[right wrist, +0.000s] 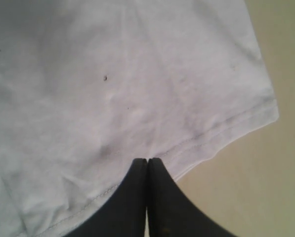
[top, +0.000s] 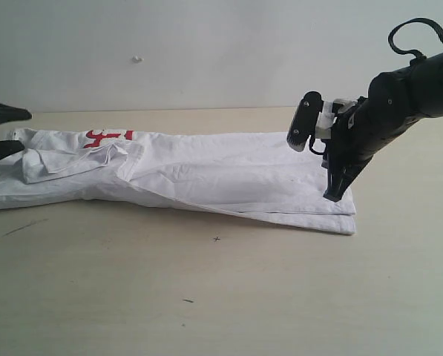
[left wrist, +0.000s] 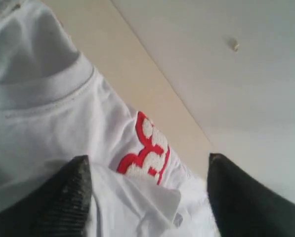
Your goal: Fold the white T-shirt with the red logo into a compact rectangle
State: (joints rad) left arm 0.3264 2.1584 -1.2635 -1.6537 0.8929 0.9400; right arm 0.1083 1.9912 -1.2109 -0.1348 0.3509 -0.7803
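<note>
The white T-shirt [top: 206,174] lies as a long, narrow folded strip across the table. A bit of the red logo [top: 106,136] shows near its left end. My left gripper [top: 24,130] is open at that end, one finger on each side of the bunched cloth. In the left wrist view the logo [left wrist: 149,148] lies between the left gripper's [left wrist: 147,158] spread fingers [left wrist: 73,197]. My right gripper [top: 334,196] is shut and points down at the shirt's right end. Its tips [right wrist: 147,160] hover above the cloth; no cloth shows between them.
The beige table [top: 206,297] runs in front of the shirt, with a few small dark marks [top: 217,239]. A pale wall [top: 206,52] stands just behind the shirt's far edge. The right arm's black body [top: 399,104] hangs above the table's right side.
</note>
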